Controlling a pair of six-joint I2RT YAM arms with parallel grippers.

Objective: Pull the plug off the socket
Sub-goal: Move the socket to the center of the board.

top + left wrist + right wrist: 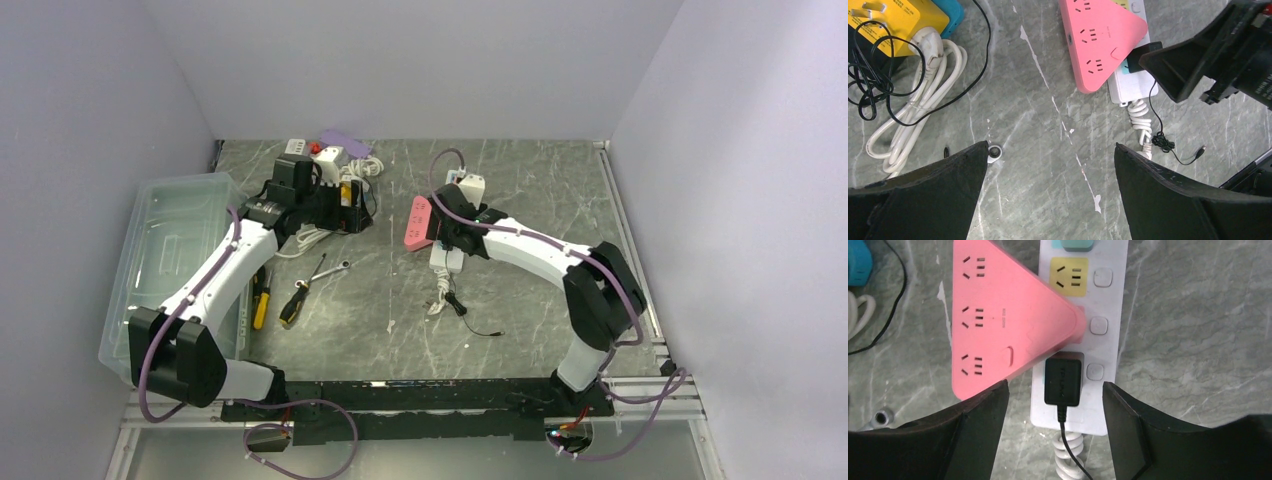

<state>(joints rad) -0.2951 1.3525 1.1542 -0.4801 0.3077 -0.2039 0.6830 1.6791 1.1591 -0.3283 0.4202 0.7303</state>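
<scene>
A black plug (1063, 381) sits in the nearest socket of a white power strip (1103, 352), its thin black cable (1071, 450) trailing toward me. A pink triangular power strip (998, 325) lies partly over the white one. My right gripper (1055, 390) is open above the plug, its jaws either side of it, not touching. In the top view the right gripper (447, 232) is over the strip (447, 258). My left gripper (1050, 150) is open and empty above bare table, left of the pink strip (1100, 40); in the top view it (345, 212) is near the yellow block.
A yellow power block (895, 17) with coiled white cable (918, 105) and black wire lies back left. A clear plastic bin (165, 260) stands at the far left. A yellow screwdriver (293, 303) and a wrench (330, 268) lie nearby. More adapters (330, 152) sit at the back.
</scene>
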